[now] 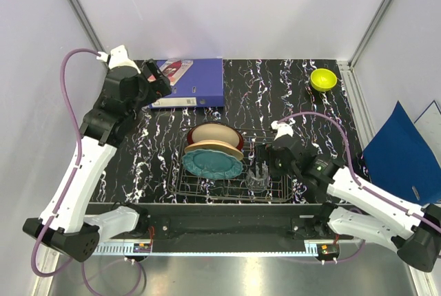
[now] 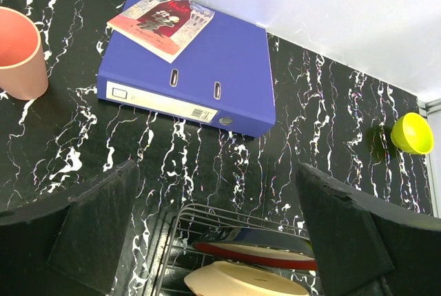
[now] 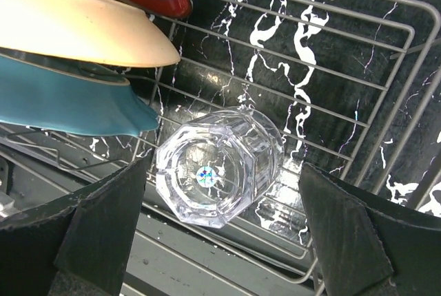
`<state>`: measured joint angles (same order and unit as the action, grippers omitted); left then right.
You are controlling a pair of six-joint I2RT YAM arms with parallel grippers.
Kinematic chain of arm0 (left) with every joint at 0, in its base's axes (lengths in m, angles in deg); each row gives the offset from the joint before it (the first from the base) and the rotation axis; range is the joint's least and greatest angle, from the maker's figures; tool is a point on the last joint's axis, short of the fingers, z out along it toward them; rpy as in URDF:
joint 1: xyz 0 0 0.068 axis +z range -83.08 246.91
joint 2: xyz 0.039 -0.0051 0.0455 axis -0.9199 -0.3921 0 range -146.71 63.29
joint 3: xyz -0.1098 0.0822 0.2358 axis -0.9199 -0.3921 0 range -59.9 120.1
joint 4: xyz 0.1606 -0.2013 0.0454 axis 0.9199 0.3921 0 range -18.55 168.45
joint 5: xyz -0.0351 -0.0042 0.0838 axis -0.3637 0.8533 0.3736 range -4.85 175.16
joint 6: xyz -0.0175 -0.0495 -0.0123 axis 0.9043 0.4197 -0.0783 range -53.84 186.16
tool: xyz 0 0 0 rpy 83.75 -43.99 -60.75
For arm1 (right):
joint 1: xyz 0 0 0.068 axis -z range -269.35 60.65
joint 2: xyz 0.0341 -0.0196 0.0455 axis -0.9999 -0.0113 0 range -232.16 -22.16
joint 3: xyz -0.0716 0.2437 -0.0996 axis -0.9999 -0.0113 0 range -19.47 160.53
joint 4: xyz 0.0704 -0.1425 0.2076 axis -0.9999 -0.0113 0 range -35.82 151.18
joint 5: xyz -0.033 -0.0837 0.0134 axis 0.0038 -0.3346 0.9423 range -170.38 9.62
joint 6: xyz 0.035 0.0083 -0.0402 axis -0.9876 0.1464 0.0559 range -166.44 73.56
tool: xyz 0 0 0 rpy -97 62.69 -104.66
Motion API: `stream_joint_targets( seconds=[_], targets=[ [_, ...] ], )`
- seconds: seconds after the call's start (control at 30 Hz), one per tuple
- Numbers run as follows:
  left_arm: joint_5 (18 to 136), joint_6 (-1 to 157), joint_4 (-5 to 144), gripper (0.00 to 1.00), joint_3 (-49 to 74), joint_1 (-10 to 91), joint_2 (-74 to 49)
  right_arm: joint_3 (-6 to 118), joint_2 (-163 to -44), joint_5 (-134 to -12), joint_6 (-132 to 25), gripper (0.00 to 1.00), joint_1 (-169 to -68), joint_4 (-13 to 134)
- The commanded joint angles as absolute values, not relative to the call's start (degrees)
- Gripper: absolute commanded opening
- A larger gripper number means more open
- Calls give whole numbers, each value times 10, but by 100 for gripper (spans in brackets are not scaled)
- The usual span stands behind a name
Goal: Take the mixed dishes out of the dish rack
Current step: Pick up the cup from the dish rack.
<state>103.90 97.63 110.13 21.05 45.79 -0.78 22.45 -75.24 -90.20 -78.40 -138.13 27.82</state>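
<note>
– Three plates lean in the dish rack (image 1: pixel 207 187), is it right?
– Yes, in its left part. The red-rimmed cream plate (image 1: pixel 215 133) is at the back, the cream-yellow plate (image 1: pixel 213 149) in the middle, the teal plate (image 1: pixel 212 164) at the front. Each one overlaps the next.
– And the clear glass tumbler (image 3: pixel 217 172)?
– It is in the right part of the rack, just beside the teal plate. The right arm (image 1: pixel 344 189) hangs over it. The right jaws are spread wide, one on each side of the tumbler, and they do not touch it. If its mouth is up or down, I cannot tell.
– What is outside the rack?
– The small yellow-green bowl (image 1: pixel 322 79) sits on the black marbled bench (image 1: pixel 275 82), near the far right corner, well apart from the rack. The salmon-pink cup (image 2: pixel 17 51) stands upright on the bench, left of the blue ring binder (image 2: pixel 200 69). The binder lies flat with a booklet (image 2: pixel 162 20) on it.
– And the left arm (image 1: pixel 103 124)?
– It is raised near the binder, at the far left. The left jaws are also wide open and hold nothing.
</note>
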Motion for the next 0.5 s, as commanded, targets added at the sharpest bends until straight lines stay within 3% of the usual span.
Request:
stream_joint_targets(
  seconds=[0.0,0.47],
  targets=[
    [1042,970,1065,99,204,451,5,233,-777,-918,-787,100,-1399,280],
    [1040,972,1059,99,176,446,8,226,-853,-919,-789,100,-1420,328]
  ],
)
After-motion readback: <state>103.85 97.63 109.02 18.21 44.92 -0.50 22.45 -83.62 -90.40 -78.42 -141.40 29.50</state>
